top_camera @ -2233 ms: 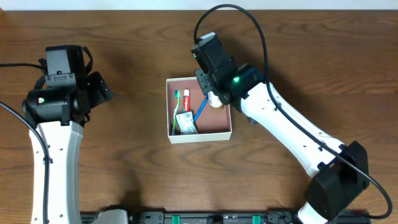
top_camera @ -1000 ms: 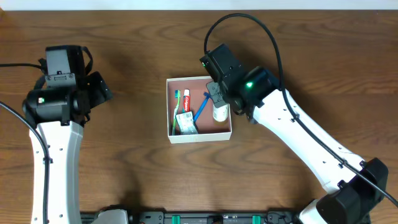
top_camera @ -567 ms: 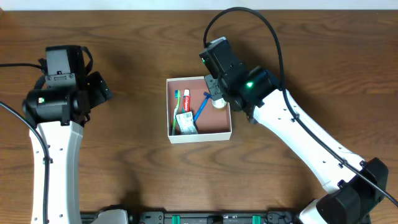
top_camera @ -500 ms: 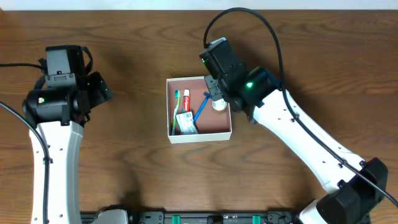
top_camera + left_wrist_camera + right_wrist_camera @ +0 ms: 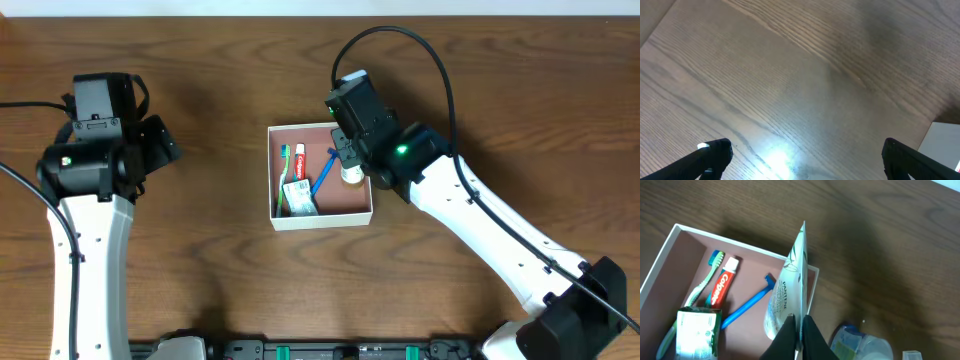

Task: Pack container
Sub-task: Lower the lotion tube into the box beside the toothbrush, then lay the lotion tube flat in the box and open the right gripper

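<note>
While my right hand (image 5: 799,330) pinches the white Pantene tube (image 5: 790,285), the container (image 5: 322,221) lies directly beneath it at mid-worktop, with the tube over its right-hand side. My left hand (image 5: 807,157), spread wide and empty, is well apart to the left, so the right arm is much the nearer.

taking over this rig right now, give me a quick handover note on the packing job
Left gripper: open, empty, over bare table, away from the container.
Right gripper: shut on the crimped end of the Pantene tube, which hangs over the container's right side; can't tell whether it touches the bottom.
Done: green toothbrush, Colgate toothpaste, blue-handled item and green-and-white packet lie inside.
Left: lower and release the tube. A pale item with a blue label sits on the table outside the right wall; it probably goes in next.
</note>
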Available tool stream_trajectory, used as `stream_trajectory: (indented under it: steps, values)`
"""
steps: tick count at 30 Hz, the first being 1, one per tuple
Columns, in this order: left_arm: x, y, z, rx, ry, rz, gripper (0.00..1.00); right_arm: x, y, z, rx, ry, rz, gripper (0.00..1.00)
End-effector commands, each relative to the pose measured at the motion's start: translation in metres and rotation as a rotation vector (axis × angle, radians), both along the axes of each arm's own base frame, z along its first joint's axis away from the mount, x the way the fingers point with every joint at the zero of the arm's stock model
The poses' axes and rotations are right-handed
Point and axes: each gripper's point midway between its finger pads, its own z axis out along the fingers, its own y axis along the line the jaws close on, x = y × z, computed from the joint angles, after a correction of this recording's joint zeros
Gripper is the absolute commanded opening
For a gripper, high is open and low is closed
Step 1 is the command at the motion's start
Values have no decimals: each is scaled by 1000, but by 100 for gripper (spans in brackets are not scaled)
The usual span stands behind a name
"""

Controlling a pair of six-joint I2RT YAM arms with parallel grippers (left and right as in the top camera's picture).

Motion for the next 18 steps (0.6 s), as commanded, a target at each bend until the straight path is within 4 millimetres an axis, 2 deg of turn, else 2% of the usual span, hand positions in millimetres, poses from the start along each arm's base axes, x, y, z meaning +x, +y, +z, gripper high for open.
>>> stream_trajectory:
  steps: [1, 9, 16, 18]
  values:
    - [-1, 3, 1, 12, 6, 2, 98, -5, -1, -9, -7, 22, -3, 7]
    - [-1, 3, 1, 12, 6, 2, 98, 1, 3, -5, 13, -6, 0, 11]
    - [-1, 3, 1, 12, 6, 2, 98, 10, 11, 5, 51, -58, 5, 36]
    - [-1, 3, 1, 12, 6, 2, 98, 11, 11, 6, 54, -61, 5, 40]
